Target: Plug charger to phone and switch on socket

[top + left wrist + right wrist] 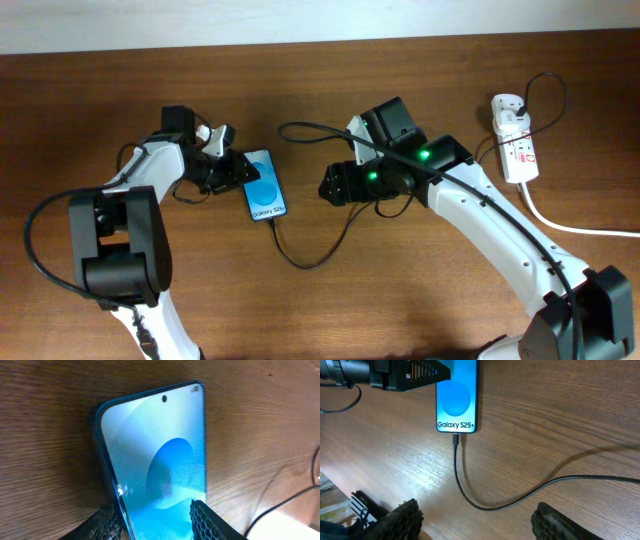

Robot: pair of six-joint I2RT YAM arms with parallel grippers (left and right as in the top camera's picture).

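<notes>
- Overhead: phone (265, 198) lay mid-table, socket (515, 140) at the right edge; I judged the right gripper (324, 185) should cross there clear of the charger (298, 264).
- Left wrist: left gripper (156, 521) opening at the phone's edges.
- Right wrist: jaws wide, empty; connector seated.

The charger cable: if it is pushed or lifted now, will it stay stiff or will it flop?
Probably floppy: the charger cable lies in loose curves on the table, so it should bend rather than keep shape. It looks thin, so likely light. Its tip sits in the phone, which lies on the table, so a pull may tug there.
</notes>
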